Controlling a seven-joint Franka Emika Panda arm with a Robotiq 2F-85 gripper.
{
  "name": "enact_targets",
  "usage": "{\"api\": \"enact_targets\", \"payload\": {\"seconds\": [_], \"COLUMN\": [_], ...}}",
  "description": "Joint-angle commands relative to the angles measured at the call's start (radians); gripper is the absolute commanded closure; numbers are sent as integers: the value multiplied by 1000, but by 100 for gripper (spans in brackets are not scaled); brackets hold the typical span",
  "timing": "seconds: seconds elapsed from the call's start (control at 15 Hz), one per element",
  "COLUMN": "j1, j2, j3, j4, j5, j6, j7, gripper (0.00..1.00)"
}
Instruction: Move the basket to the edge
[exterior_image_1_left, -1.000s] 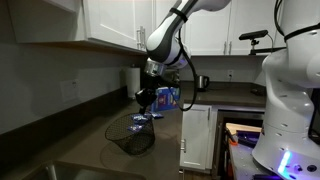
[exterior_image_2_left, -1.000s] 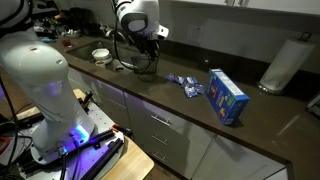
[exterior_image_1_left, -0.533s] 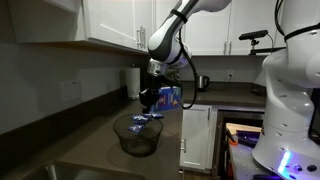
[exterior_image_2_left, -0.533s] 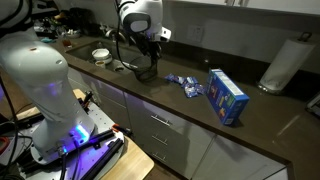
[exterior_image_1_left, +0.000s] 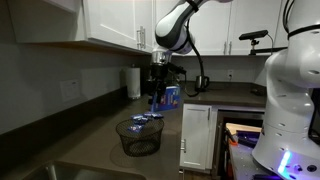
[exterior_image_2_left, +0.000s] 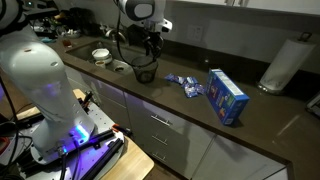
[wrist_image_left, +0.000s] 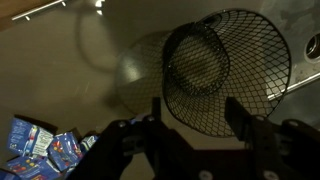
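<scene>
Jaws are hanging spread and empty above the basket (wrist_image_left: 228, 68), with nothing between the fingers (wrist_image_left: 154, 120). The frame bottom is cutting the fingers off in the wrist view, and they are reading dark against the dark table (exterior_image_2_left: 275, 115), so the tips are hard to separate.

Basket (exterior_image_1_left: 140, 137) (exterior_image_2_left: 145, 70) is sitting upright on the table, apart from the jaws in both exterior views. Mesh is letting the table show through. In the wrist view the rim is blending into its own shadow on the left side.

In an exterior view the basket is sitting near the edge (exterior_image_2_left: 185, 107). Cannot tell whether it is reaching the rim; the cable hanging off the arm is cluttering the basket there.

Blue packets (wrist_image_left: 45, 145) are lying beside the basket, cropped by the frame corner in the wrist view and too small to read.

Box (exterior_image_2_left: 228, 97) is standing further along the table, well apart from the basket.

Paper roll (exterior_image_2_left: 285, 65) is standing at the back wall. A bowl (exterior_image_2_left: 101, 55) is sitting in the sink, in plain view.
</scene>
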Motion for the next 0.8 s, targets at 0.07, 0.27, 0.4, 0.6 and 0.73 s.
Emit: {"api": "enact_targets", "payload": {"seconds": [0.07,0.27,0.4,0.6,0.73], "j1": [-24,-17,-9,-3,-3], "j2": [-86,-113,-120,-126,-131], "j3": [38,50,51,56,66], "j4": [31,65,98,136,148], "j5": [-136,-166,-148,-150,-162], "j6": [-123,-200,-293,-392,-413], "j7": [77,89,66,25,16], "gripper": [1,0,0,0,0]}}
